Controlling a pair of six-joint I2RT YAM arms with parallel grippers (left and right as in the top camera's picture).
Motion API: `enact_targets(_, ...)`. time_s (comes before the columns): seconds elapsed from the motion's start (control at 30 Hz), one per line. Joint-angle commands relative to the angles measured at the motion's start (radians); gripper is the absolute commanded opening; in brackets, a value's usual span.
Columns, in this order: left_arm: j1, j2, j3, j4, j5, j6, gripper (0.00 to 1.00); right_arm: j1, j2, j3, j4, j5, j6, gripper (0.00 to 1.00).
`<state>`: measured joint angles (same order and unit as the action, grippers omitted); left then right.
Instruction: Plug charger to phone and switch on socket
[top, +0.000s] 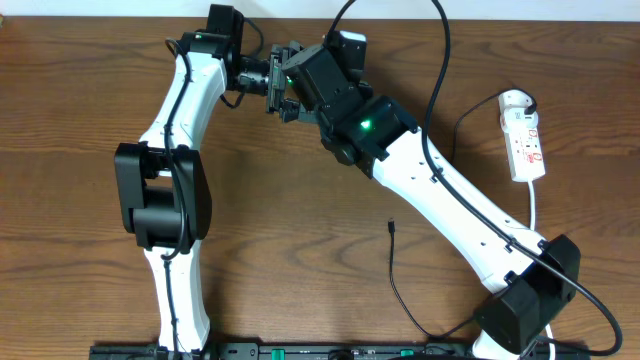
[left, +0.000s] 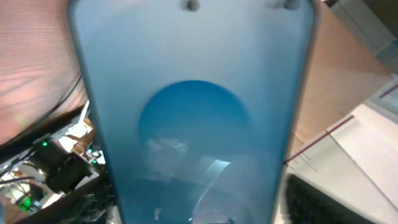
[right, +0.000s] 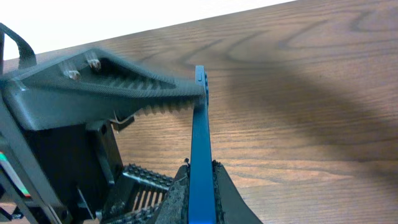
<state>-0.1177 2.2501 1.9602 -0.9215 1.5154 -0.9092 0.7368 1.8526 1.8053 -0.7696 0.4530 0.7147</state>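
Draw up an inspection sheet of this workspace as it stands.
Surface: brown wooden table.
Job's things: phone held up between the two grippers; charger lying on the table, its plug tip unconnected; socket on the robot's right, switch state too small to tell.
Clutter: nothing seen.
Grippers: right gripper shut on the phone; left gripper spread wide at the phone, grip unclear.
Cables: white cord runs from the socket toward the right arm's base.
Surroundings: pale wall beyond the table edge.
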Motion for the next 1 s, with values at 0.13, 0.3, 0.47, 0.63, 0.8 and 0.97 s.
enact_targets(0.13,0.003,-0.037,0.008,-0.003,-0.095,0.013,0.94,-0.033,-0.021,0.014,0.001,0.005,0.105,0.01)
enact_targets(0.3,0.003,-0.037,0.008,-0.003,-0.088,0.013,0.94,-0.076,-0.055,0.014,0.001,0.024,0.227,0.02)
enact_targets(0.47,0.003,-0.037,0.008,-0.003,-0.074,-0.031,0.92,-0.111,-0.095,0.014,-0.001,-0.019,0.44,0.02)
enact_targets(0.63,0.003,-0.037,0.008,-0.003,0.022,-0.04,0.85,-0.116,-0.108,0.014,-0.037,-0.032,0.708,0.02)
enact_targets(0.8,0.003,-0.037,0.008,-0.004,0.022,-0.068,0.72,-0.116,-0.108,0.014,-0.122,-0.113,1.011,0.02)
enact_targets(0.97,0.003,-0.037,0.008,-0.004,0.022,-0.106,0.66,-0.116,-0.108,0.014,-0.171,-0.122,1.167,0.01)
